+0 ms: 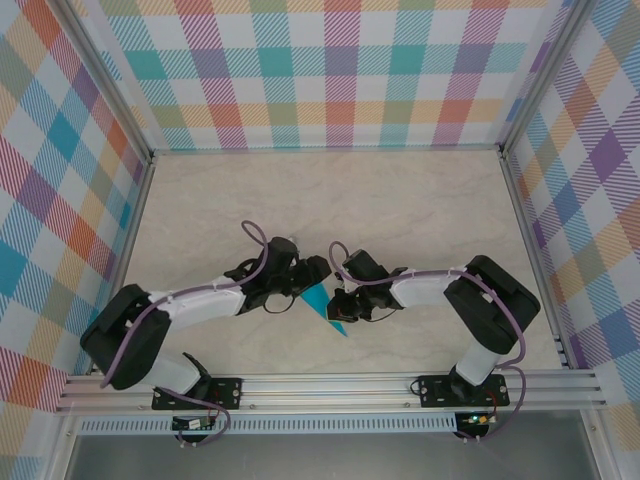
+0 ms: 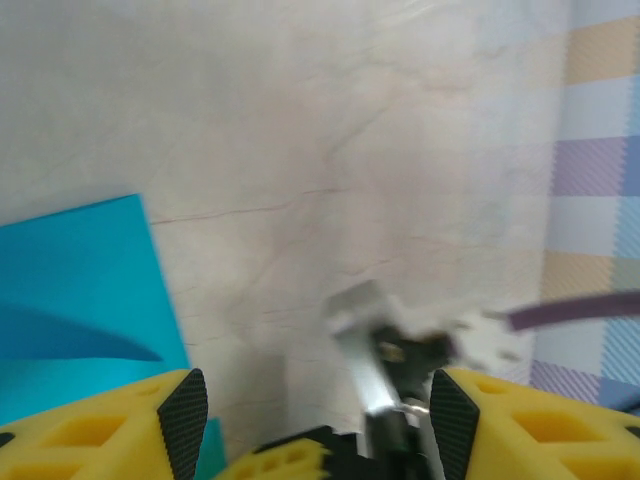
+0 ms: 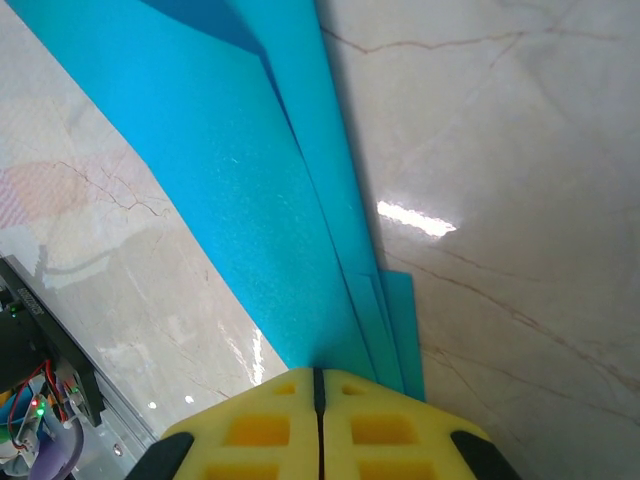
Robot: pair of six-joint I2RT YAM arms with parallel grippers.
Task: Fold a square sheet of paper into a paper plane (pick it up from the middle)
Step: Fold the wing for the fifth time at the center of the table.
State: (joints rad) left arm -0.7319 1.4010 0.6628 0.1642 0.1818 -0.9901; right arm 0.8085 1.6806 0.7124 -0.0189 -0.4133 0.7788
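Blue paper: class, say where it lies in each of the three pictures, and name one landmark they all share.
Top view: blue paper just below centre.
Left wrist: along the left edge, middle to bottom.
Right wrist: a diagonal band from top left into the right hand.
Shared: the cream marbled table.

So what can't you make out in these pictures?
Right wrist view: the paper runs off the top edge; the shut right end effector covers its near end.
Left wrist view: a grey part beyond the open left end effector is too blurred to identify.
Top view: the left end effector covers the paper's upper end.
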